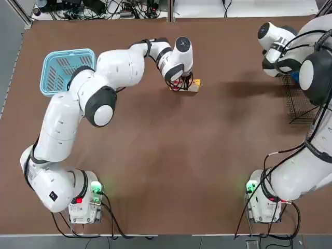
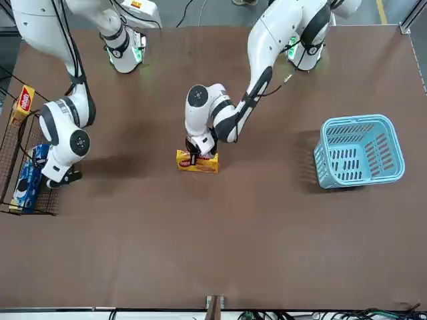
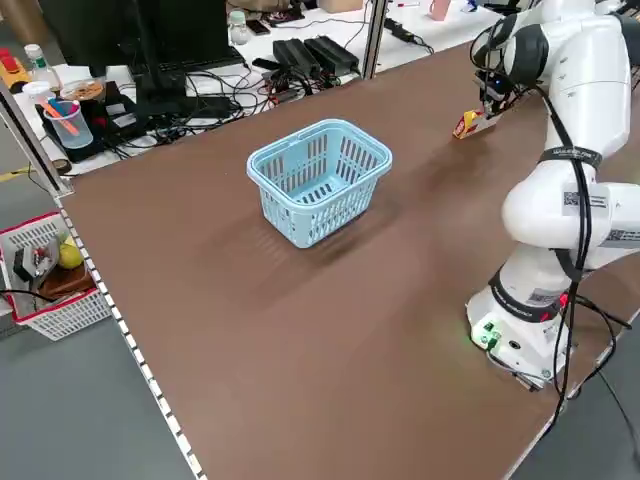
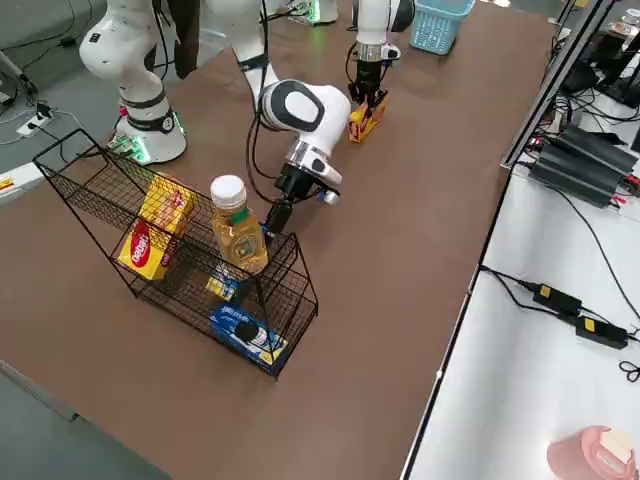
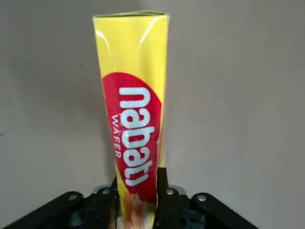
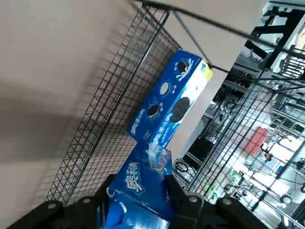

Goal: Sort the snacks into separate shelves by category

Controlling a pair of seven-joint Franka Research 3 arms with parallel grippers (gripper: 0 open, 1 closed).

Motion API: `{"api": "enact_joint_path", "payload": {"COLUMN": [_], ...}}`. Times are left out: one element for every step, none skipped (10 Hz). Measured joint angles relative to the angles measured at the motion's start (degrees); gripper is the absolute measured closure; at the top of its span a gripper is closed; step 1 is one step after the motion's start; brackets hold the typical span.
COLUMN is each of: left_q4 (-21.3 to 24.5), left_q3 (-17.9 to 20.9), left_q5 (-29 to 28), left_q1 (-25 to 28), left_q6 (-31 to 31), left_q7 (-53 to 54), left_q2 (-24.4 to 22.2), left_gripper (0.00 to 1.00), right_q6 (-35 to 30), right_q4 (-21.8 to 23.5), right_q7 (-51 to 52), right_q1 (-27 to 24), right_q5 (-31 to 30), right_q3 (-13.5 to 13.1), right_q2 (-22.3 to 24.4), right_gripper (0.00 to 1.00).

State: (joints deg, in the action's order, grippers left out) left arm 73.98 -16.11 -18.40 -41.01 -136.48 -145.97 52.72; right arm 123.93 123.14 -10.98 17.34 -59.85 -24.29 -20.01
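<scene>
Nearest the left wrist camera, a yellow wafer box (image 5: 134, 52) with a red label is pinched between the fingers of the left gripper (image 5: 137, 193), low over the surface (image 1: 171, 176), towards the middle of its far edge. Well apart, near the surface's far left corner, sits a light blue basket (image 1: 47, 78). Over at the right edge, the black wire rack (image 4: 180, 312) holds yellow packaging (image 4: 155, 228), a bottle (image 4: 238, 240) and a blue cookie box (image 6: 164, 102). Right gripper (image 6: 139, 195) is at the rack, its fingers pinching a blue cookie packet (image 6: 136, 183) just beside that box.
</scene>
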Motion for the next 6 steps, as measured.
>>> {"api": "enact_joint_path", "payload": {"left_q4": [-0.1, -0.5, -1.0, -1.7, -2.1, -2.3], "left_q3": [0.1, 0.2, 0.3, 0.4, 0.6, 0.9], "left_q5": [0.0, 0.0, 0.0, 0.0, 0.0, 0.0], "left_q1": [-0.1, -0.2, -0.2, -0.1, 0.2, 1.1], "left_q6": [-0.1, -0.1, -0.2, -0.2, 0.7, 2.4], "left_q7": [0.0, 0.0, 0.0, 0.0, 0.0, 0.0], "left_q2": [0.0, 0.0, -0.1, -0.8, -2.2, -4.4], "left_gripper": [0.54, 0.46, 0.4, 0.28, 0.12, 0.06], "right_q6": [0.3, 0.3, 0.6, 1.8, 3.6, 5.1], "right_q4": [0.9, 1.5, 2.0, 2.7, 3.4, 4.0], "right_q7": [0.0, -0.3, -0.6, -0.7, -0.7, -0.8], "right_q1": [0.0, 0.0, 0.0, 0.1, 0.0, 0.0], "right_q5": [0.0, 0.0, 0.0, -0.1, -0.6, -1.7], "right_q3": [-0.4, -0.5, -0.9, -1.5, -2.6, -3.6], "right_q2": [0.2, 0.4, 0.5, 0.5, 0.5, 0.5], "right_gripper": [0.52, 0.52, 0.52, 0.52, 0.52, 0.51]}}
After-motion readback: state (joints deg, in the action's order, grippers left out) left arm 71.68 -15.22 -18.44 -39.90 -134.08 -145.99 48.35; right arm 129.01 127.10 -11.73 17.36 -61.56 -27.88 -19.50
